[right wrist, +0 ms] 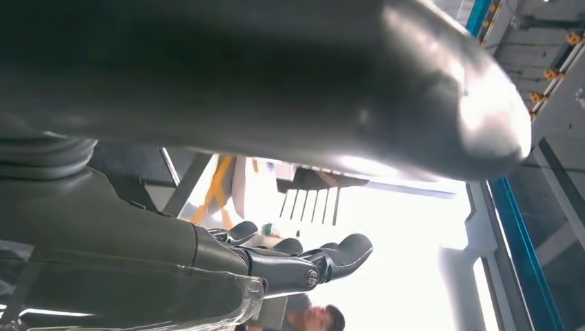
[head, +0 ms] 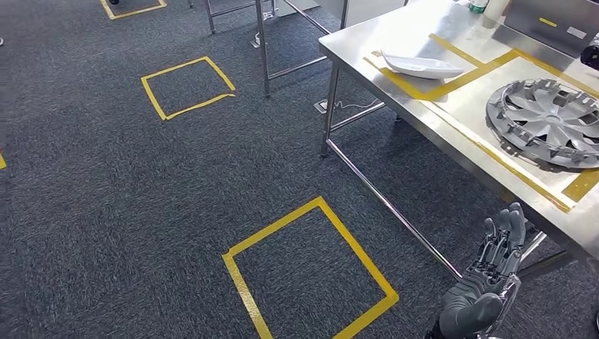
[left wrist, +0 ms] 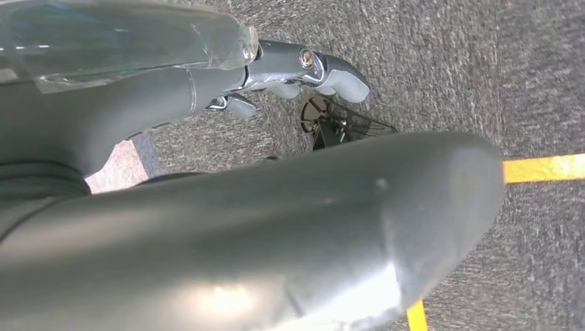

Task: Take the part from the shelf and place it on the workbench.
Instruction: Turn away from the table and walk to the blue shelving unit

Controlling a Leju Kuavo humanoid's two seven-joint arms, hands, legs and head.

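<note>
A grey wheel cover (head: 547,120) lies flat on the steel workbench (head: 395,35) at the right, inside a yellow-taped area. A white shallow part (head: 420,67) lies further back on the same bench, across a yellow tape line. My right hand (head: 487,282) hangs low beside the bench's near edge with its fingers stretched out and nothing in it. The right wrist view has those fingers (right wrist: 303,258) extended and empty. In the left wrist view my left hand (left wrist: 290,69) hangs over the carpet, fingers extended, holding nothing.
Yellow tape squares mark the dark carpet, one near my feet (head: 309,272) and one further off (head: 187,87). The bench's legs and crossbar (head: 385,201) run along the right. Another metal frame (head: 263,42) stands at the back. A person (right wrist: 314,318) appears beyond my right hand.
</note>
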